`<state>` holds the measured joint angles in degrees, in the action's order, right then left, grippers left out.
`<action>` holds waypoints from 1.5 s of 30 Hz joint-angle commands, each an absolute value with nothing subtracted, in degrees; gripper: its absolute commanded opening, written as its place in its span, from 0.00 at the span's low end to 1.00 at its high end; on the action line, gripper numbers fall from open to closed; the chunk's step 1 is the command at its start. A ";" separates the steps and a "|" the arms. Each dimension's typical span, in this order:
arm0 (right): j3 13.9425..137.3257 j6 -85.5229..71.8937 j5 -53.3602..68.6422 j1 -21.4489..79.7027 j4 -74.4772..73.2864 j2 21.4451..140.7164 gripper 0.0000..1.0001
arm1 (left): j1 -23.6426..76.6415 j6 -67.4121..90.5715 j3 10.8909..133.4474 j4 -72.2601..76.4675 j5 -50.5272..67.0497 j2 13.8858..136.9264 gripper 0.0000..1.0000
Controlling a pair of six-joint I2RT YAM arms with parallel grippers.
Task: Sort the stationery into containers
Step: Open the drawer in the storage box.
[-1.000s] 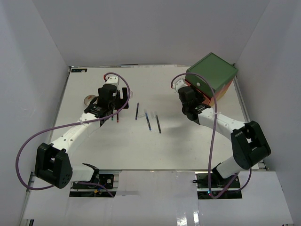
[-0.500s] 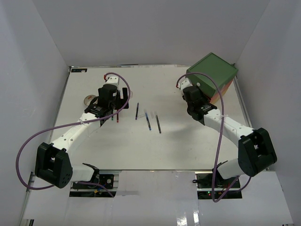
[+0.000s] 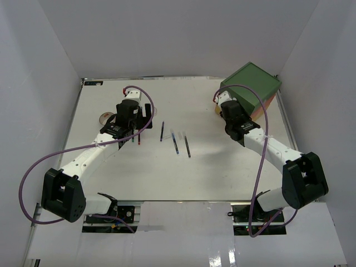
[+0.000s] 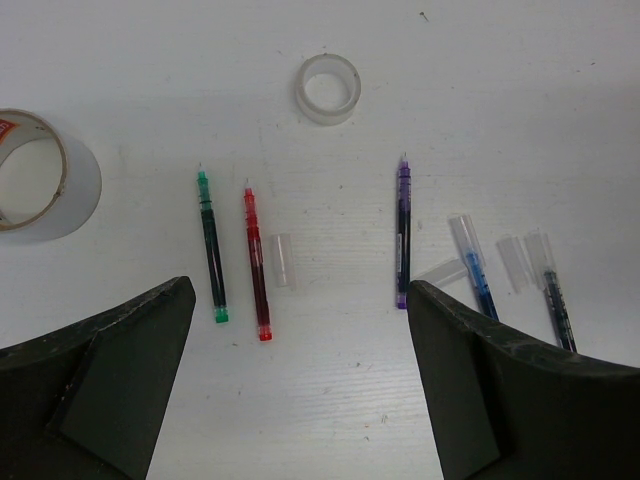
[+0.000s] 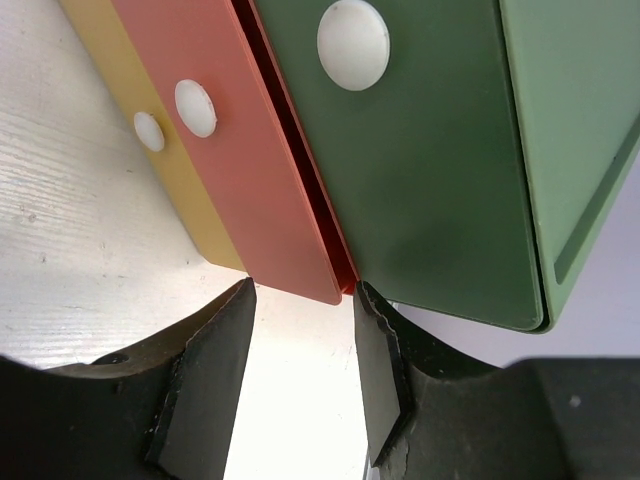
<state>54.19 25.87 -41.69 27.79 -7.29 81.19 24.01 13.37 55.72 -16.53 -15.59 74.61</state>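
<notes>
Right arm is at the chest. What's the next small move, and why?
Probably slide the open right gripper along the chest front until it straddles the knob of the orange-red drawer. It sits at that drawer's end corner, off all three knobs, so closing here would grab nothing to pull.

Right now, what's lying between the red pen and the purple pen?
Only a clear pen cap, close beside the red pen; the rest of the stretch to the purple pen is bare table, seen in the left wrist view.
</notes>
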 commanded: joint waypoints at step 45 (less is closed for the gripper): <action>54.76 28.83 -24.61 21.01 -8.53 79.89 0.26 | 23.91 12.57 55.46 -16.17 -15.21 74.62 0.98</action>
<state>53.71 29.15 -29.21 21.71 -7.55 80.82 24.01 12.93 55.72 -16.51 -15.62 74.67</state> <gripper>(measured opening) 0.270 0.979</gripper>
